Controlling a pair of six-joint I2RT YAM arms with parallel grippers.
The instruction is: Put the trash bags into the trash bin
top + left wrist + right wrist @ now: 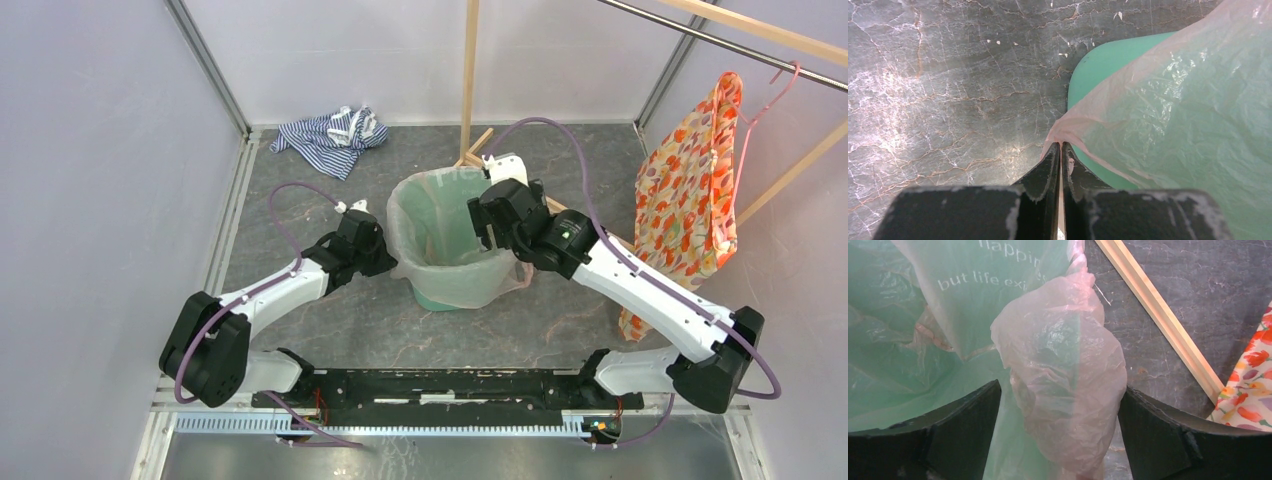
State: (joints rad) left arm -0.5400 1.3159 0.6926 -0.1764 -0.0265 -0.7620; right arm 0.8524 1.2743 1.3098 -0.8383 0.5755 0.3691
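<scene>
The mint-green trash bin stands upright in the middle of the floor. The pale pink trash bag lines it and drapes over its rim. My left gripper is at the bin's left side, shut on a corner of the bag outside the bin wall. My right gripper is over the bin's right rim, open, its fingers on either side of a bunched fold of the bag that hangs over the rim.
A blue-white striped cloth lies at the back left. An orange floral garment hangs on a pink hanger at the right. A wooden rack post and its base slats stand just behind the bin.
</scene>
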